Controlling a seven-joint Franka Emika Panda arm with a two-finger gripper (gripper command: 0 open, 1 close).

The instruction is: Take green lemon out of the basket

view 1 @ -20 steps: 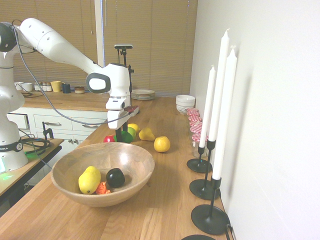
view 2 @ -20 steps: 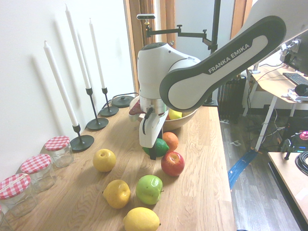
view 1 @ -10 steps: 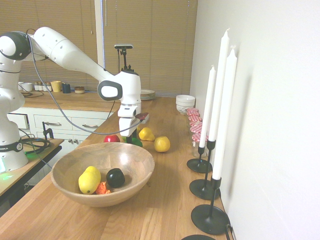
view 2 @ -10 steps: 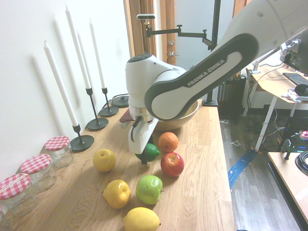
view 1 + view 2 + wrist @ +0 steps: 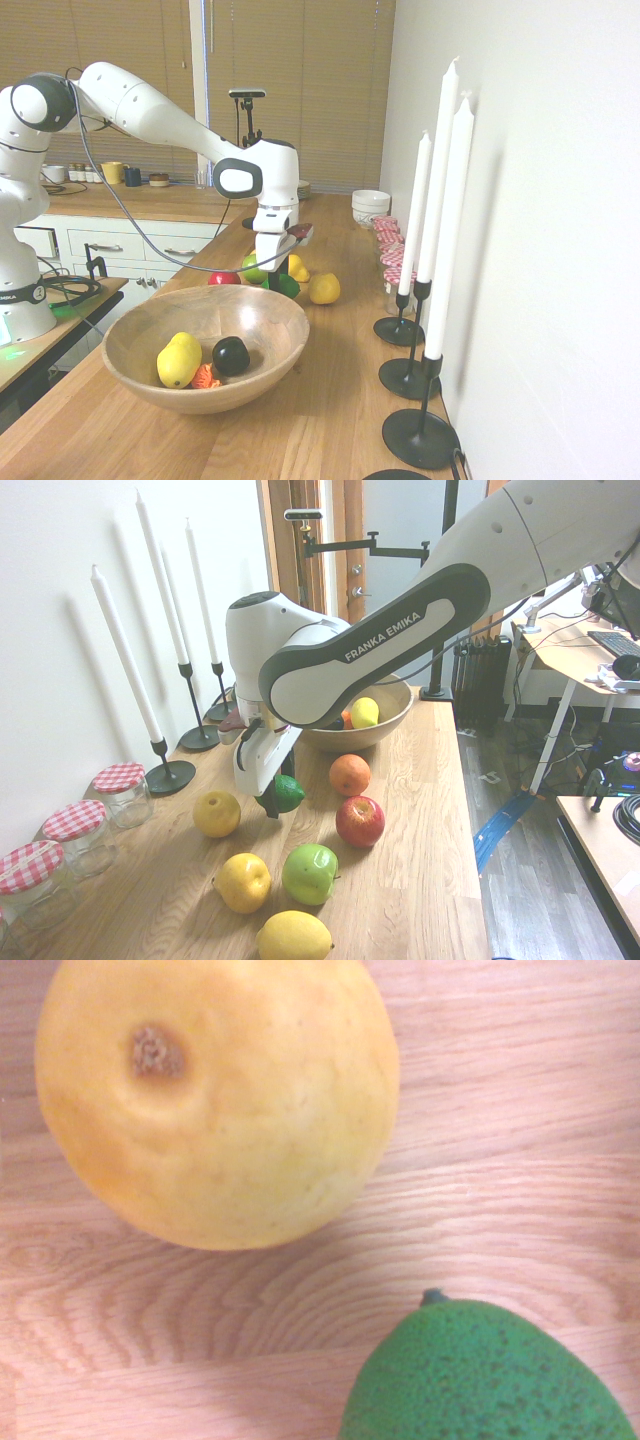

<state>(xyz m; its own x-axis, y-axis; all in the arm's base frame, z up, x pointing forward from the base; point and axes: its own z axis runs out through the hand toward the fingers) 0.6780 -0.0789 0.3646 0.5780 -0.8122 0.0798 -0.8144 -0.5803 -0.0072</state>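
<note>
So the pincer [image 5: 280, 796] has its fingers closed around the green lemon [image 5: 291, 794], which is out of the basket [image 5: 385, 725] and over by the loose fruit. Can't tell if it's touching the wooden surface [image 5: 420, 860]. Near it there's a round yellow fruit [image 5: 217, 814] on one side, an orange [image 5: 350, 775] and red apple [image 5: 360, 822] on the other. Further off: a shiny green apple [image 5: 310, 874] and two more yellow fruits [image 5: 243, 883]. The basket's got a big yellow fruit [image 5: 179, 360], a black one [image 5: 231, 355] and some orangey-red thing [image 5: 205, 377] in it. White candles [image 5: 446, 230] stand along the wall.
</note>
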